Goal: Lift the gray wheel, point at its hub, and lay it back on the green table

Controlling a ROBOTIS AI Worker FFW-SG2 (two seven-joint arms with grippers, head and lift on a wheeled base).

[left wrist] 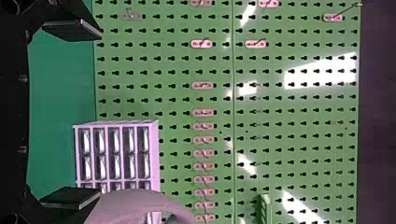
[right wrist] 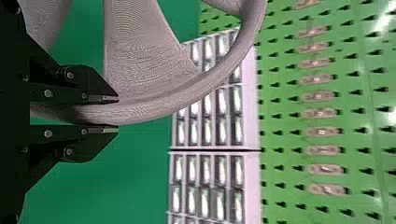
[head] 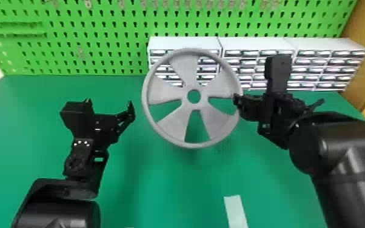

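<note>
Head view: the gray wheel (head: 172, 125) looks to be up off the green table (head: 148, 188), face toward the robot, the right side of its rim clamped between the fingers of the right gripper (head: 239, 101). To its left, the left gripper (head: 109, 104) is spread open, touching nothing. I'd worry about that one-sided hold: the wheel's own weight could twist it loose, or a left finger pressing the hub (head: 195, 106) too hard might swing it.

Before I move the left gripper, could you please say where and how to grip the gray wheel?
I'd take the gray wheel by its left rim, pinching from the left: that narrow band looks easy to close on, and the right gripper holds the opposite side.
</note>
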